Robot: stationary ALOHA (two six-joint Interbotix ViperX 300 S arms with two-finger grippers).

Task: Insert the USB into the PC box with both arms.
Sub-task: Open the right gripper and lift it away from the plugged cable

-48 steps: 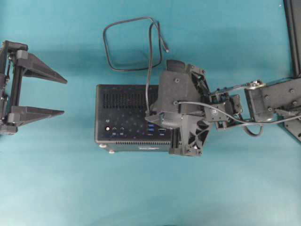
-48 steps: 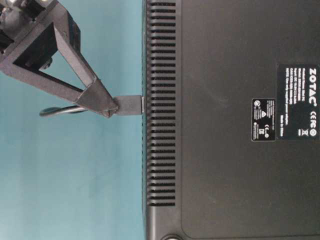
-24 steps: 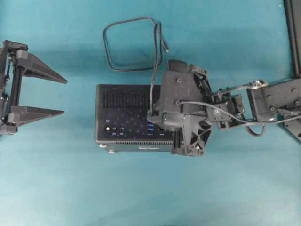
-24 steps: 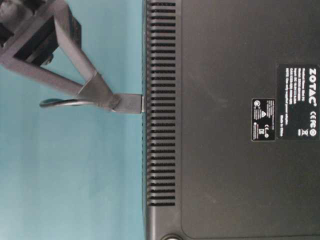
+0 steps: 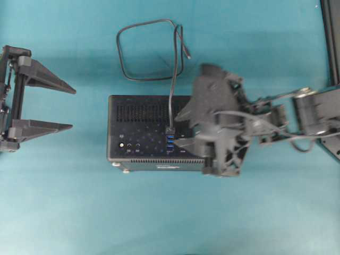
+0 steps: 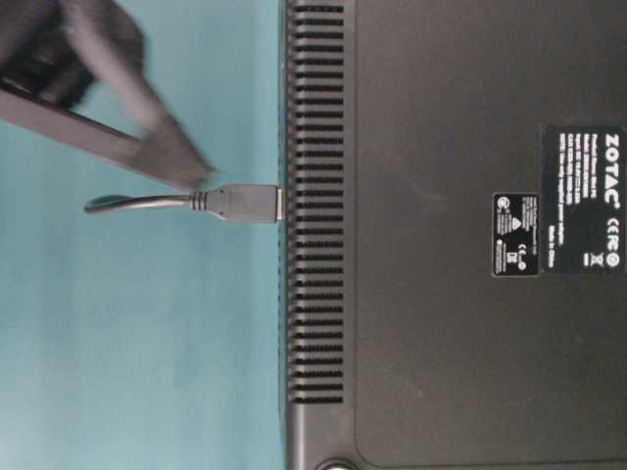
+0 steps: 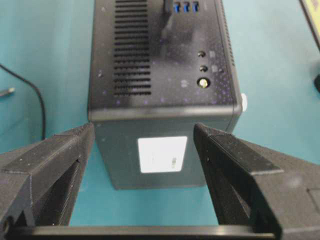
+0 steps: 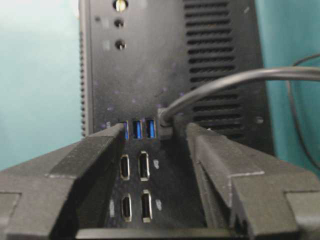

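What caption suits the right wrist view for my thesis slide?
Open right hand above the black vented PC box, thin black USB cable's plug seated beside three blue ports.

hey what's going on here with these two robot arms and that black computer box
The USB plug is seated in a port on the PC box, its cable looping away across the teal table. The right gripper is open above the ports, its fingers on either side of the plug and not gripping it. The left gripper hangs open just off the box's end, touching nothing. The insertion looks done.
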